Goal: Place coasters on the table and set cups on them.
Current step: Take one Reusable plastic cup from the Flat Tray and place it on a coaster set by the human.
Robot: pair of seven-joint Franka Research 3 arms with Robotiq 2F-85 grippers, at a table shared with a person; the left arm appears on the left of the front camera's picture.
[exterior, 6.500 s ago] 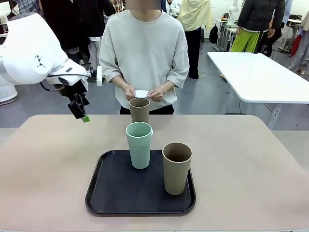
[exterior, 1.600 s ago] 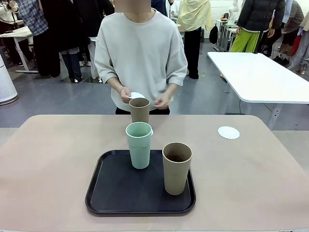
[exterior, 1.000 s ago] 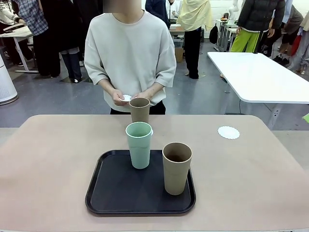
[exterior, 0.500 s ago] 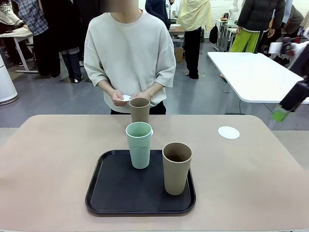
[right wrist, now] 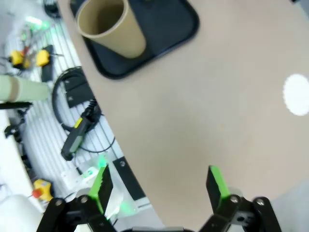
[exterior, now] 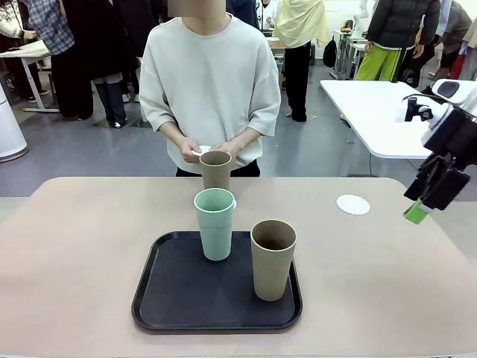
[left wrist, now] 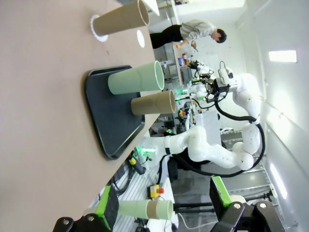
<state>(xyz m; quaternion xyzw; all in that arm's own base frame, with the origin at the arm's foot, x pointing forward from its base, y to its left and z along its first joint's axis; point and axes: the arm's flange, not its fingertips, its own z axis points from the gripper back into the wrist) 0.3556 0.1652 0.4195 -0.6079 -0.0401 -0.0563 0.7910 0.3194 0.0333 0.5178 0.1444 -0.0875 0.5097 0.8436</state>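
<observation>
- Front view: right claw [exterior: 417, 212] hangs off the counter's [exterior: 89, 246] right end, near the one coaster [exterior: 352, 204] laid there. The mint cup [exterior: 215, 224] and near tan cup [exterior: 273, 259] stand on the tray [exterior: 160, 309]. The claw sits lower and further in than 0.5 s ago. 6.5 s ago the right-end coaster was not down.
- Left wrist view: left claw [left wrist: 164, 205] spread wide, empty, well short of the tray.
- Right wrist view: right claw [right wrist: 159, 188] spread wide, empty. Risk: a pad brushing the light coaster [right wrist: 295, 94] could push it out of place.
</observation>
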